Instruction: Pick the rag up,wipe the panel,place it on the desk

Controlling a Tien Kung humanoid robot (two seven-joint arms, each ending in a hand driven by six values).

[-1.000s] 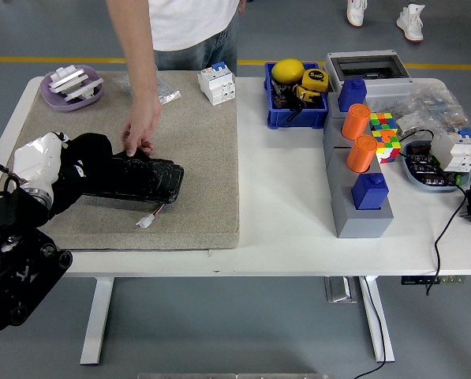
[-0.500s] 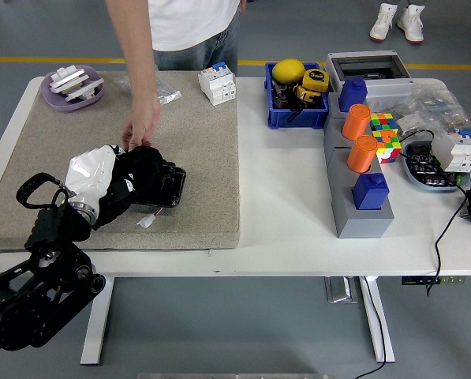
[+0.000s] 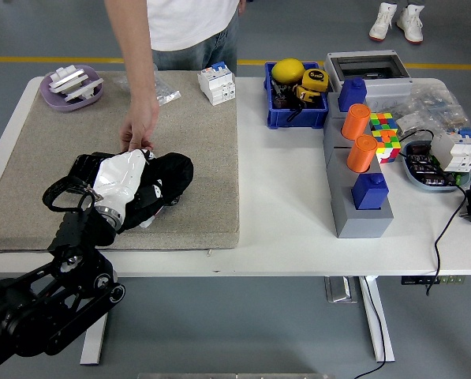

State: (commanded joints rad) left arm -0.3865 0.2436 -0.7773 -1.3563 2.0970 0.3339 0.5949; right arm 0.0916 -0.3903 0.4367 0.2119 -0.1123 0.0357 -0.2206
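The robot's left hand (image 3: 162, 175) is pressing a crumpled black rag (image 3: 121, 178) against the flat black panel (image 3: 85, 167), apparently clutching it, on the coarse beige mat (image 3: 196, 142) covering the white worktop (image 3: 282, 205). A person's hand (image 3: 138, 130) is steadying the panel's far edge.

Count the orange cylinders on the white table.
2. Both orange cylinders stand on the grey block right of centre: one farther back, one nearer, beside the multicoloured puzzle cube. None seems hidden.

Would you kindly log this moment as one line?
left hand: over panel, on mat | grip: unclear | person's hand: at panel edge | right: absent
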